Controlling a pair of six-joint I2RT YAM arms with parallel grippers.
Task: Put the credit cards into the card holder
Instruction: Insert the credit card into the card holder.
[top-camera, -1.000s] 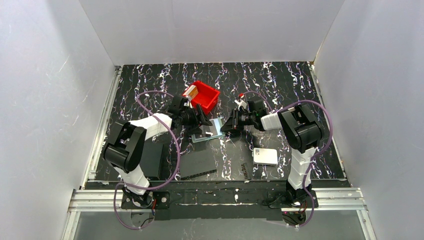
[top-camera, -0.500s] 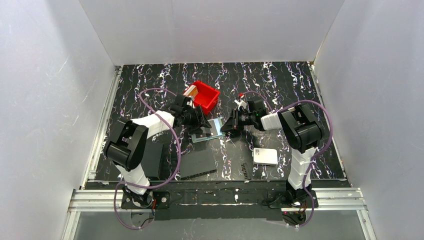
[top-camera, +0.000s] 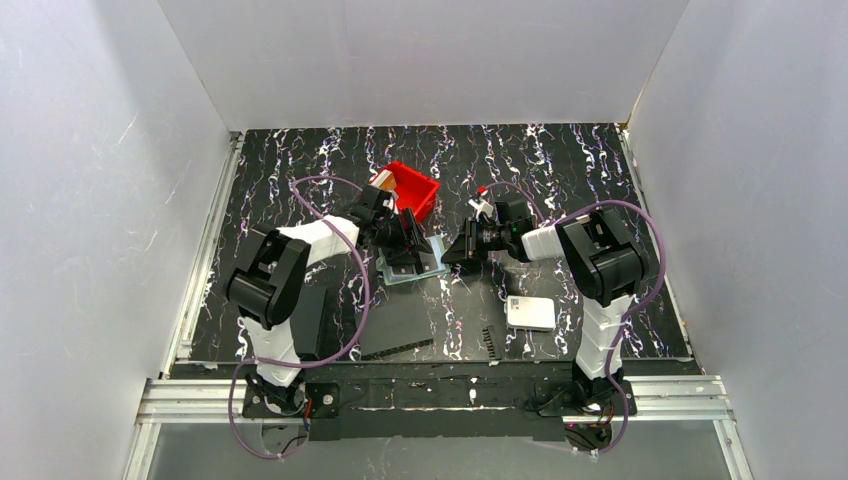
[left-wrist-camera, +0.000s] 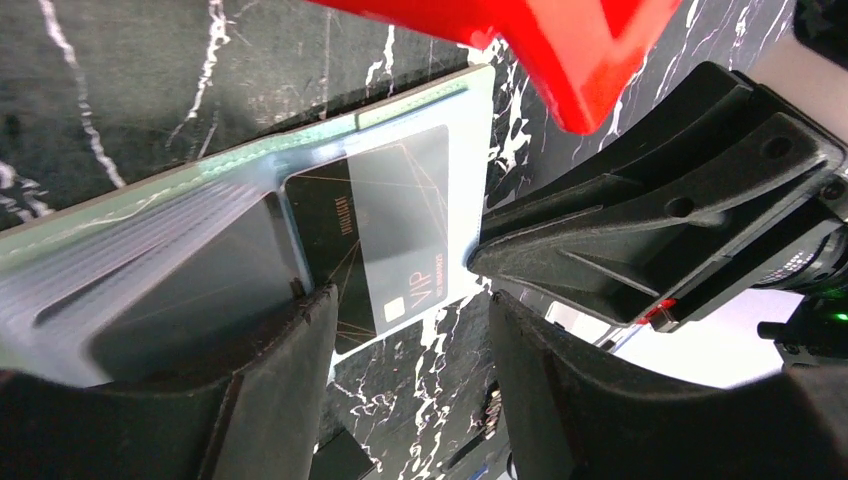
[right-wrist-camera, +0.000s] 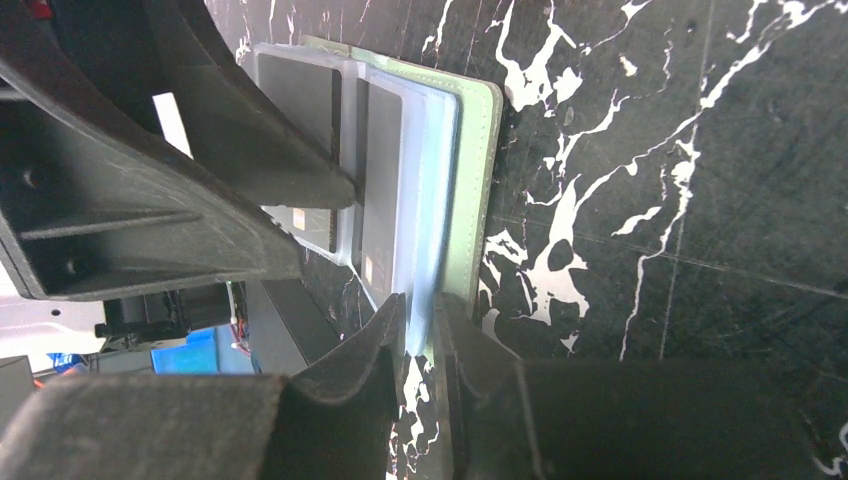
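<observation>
Centrally on the worktop (top-camera: 560, 170) the card holder (top-camera: 430, 265) lies open, a dark VIP card (left-wrist-camera: 390, 235) under one translucent pocket, legible only from the left wrist. Just beyond, the red bin (top-camera: 418, 195) holds pale cards (top-camera: 381, 181) at its left end, partly hidden by the left arm (top-camera: 320, 235). The right end effector (right-wrist-camera: 420, 330) pinches the holder's right edge; the left end effector (left-wrist-camera: 410, 340) stands open over the pockets

Dark VIP card (left-wrist-camera: 385, 235) inside card holder (left-wrist-camera: 405, 103) pocket; left tool (left-wrist-camera: 408, 305) jaws apart above.
</observation>
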